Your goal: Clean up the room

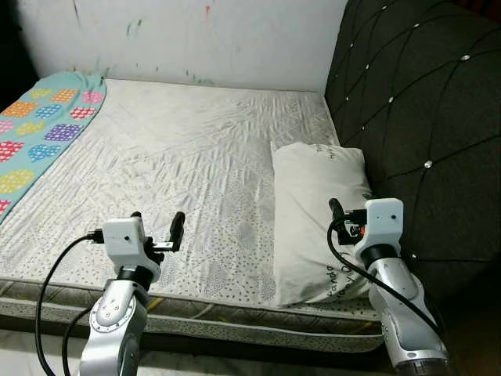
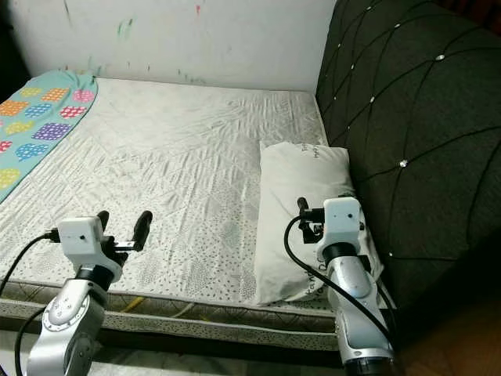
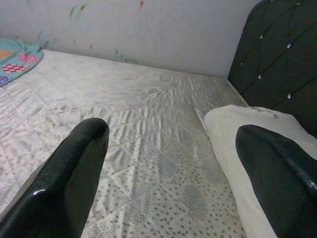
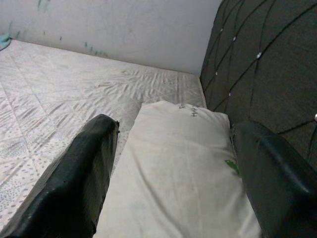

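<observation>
Right wrist view looks along two glossy black fingers (image 4: 74, 183) spread wide apart, with nothing between them but the pillow (image 4: 178, 168) lying just beyond and below. The right gripper (image 1: 344, 218) hovers over the near end of that pillow, close to the mattress's front edge on the headboard side. The left gripper (image 1: 159, 225) is likewise spread and empty, poised above the front edge of the mattress (image 1: 172, 164), well apart from the pillow, which sits off to its right.

The pillow is a soft, off-white oblong, slightly creased, with small dark lettering near both ends and a small green mark near one side. It lies lengthwise along the mattress's right edge, its far side pressed against the headboard (image 1: 423, 117) and its near end reaching almost to the front edge.

The mattress is bare: a pale, quilted surface stitched in diamond lines, speckled with tiny grey dots and rumpled with fine wrinkles toward the far side.

At the far left corner a teal blanket (image 1: 43, 125) drapes over the left edge, patterned with dotted hearts in pink, orange, yellow and purple.

The headboard is dark padded fabric, diamond-tufted with shiny studs. Behind the mattress stands a whitish wall (image 1: 203, 39) flecked with green and red marks.
</observation>
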### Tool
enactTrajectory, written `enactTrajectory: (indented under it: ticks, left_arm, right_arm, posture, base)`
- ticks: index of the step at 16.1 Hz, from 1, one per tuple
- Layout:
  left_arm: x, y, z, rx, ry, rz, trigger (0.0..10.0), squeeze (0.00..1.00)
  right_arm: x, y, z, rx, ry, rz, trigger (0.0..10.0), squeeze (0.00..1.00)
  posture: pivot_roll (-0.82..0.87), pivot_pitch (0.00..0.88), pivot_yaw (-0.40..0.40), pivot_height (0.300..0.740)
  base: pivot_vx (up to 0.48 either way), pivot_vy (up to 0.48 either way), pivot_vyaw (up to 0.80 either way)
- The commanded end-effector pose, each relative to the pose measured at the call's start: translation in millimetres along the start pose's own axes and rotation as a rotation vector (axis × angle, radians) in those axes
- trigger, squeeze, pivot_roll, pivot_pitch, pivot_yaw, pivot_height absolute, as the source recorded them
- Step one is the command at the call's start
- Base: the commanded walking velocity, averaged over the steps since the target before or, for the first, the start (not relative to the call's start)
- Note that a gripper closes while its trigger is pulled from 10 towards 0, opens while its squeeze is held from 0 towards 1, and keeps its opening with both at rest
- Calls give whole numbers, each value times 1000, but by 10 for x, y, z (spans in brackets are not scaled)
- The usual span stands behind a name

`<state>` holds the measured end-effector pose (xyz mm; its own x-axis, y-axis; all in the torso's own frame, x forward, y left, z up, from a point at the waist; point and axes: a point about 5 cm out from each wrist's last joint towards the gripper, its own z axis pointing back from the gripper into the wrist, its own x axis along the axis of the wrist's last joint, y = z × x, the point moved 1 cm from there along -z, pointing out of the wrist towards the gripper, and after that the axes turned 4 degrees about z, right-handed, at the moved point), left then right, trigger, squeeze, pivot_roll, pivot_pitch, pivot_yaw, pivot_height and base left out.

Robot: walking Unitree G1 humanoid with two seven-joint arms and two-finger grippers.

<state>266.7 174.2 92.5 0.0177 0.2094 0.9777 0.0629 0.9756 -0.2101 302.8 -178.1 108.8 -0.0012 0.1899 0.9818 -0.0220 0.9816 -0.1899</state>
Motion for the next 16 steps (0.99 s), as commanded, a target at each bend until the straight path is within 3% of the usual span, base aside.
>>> enactTrajectory:
  ticks: [1,16]
  left_arm:
    - [17,-56,0,-22,-6,-6,10000,0]
    - [25,-100,-47,-24,3,95,10000,0]
  right_arm:
    - [67,-39,-31,-3,-17,13,10000,0]
    - [53,-41,-56,11,6,-5,10000,0]
  posture:
    - [-93,0,-21,740]
    - [-110,0,-43,740]
  base:
    - [0,0,0]
    - [0,0,0]
